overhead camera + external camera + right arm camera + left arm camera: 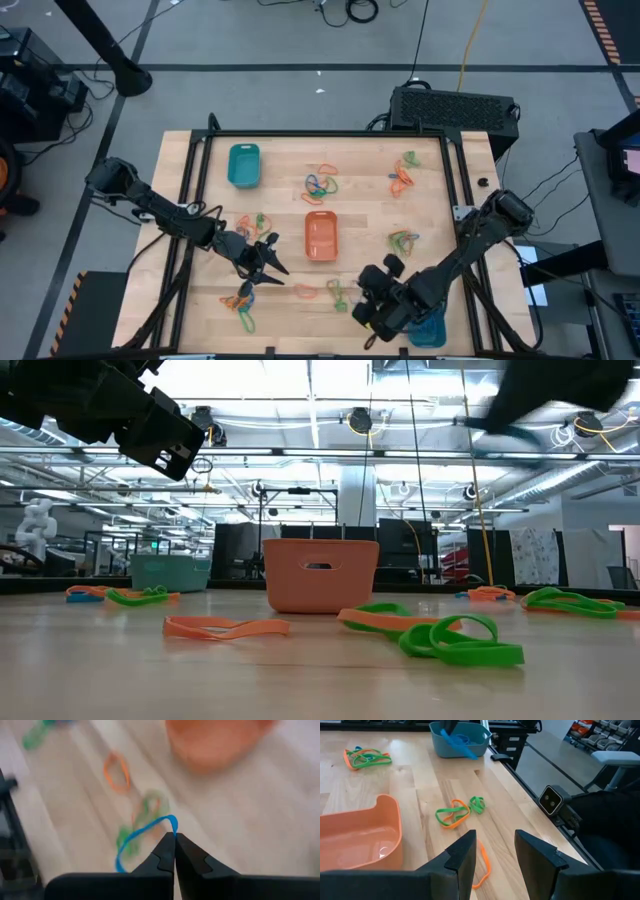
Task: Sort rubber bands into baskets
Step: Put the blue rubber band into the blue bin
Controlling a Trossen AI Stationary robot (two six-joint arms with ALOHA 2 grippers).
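My right gripper is shut on a blue rubber band above the table's near right part, beside the teal basket at the near right corner. That basket holds blue bands. My left gripper is open and empty, held well above the table, short of an orange band, left of the orange basket in the table's middle. A second teal basket stands at the far left. Orange, green and blue bands lie loose on the wood in several small heaps. My right gripper pinches the blue band at one end of its loop, at the very tips of the two shut fingers. The rest of the loop hangs slack to one side, clear of the table.
Loose bands lie at the far right, the right, the left and the near left. A green and orange pair lies between my two grippers. A black frame rail runs along the table's edges.
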